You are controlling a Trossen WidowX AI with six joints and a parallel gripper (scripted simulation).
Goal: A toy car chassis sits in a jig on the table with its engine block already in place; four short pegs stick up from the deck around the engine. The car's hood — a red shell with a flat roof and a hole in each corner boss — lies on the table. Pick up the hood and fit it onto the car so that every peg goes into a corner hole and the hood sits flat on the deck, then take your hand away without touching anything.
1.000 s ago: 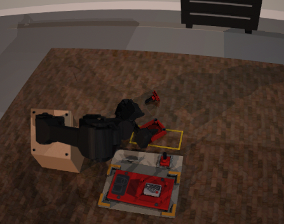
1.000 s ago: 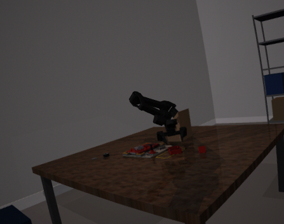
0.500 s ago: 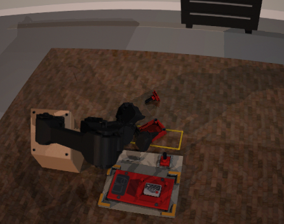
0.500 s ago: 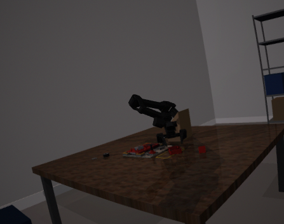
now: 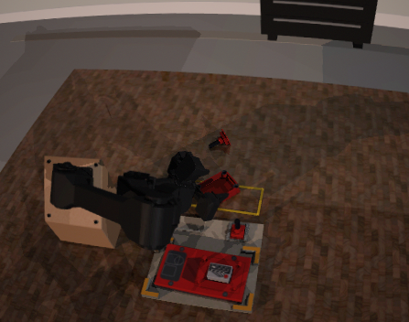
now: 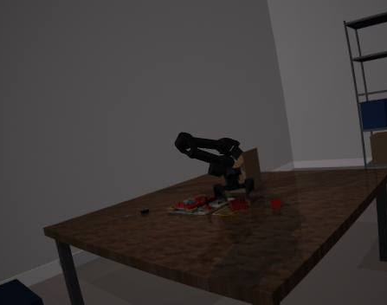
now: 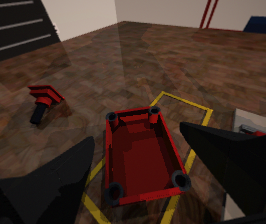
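The red hood lies upside down on the table, hollow side up, with its four dark corner bosses showing. It sits at the left end of a yellow marked rectangle. My gripper is open and empty. It hangs low over the hood with one finger on each long side, not touching it. The red car chassis sits in its grey jig nearer the front, with the grey engine block on its deck.
A small red part with a black stem lies beyond the hood. Another red piece with a black post stands on the jig's back edge. The arm's tan base block is at the left. A small black object lies apart.
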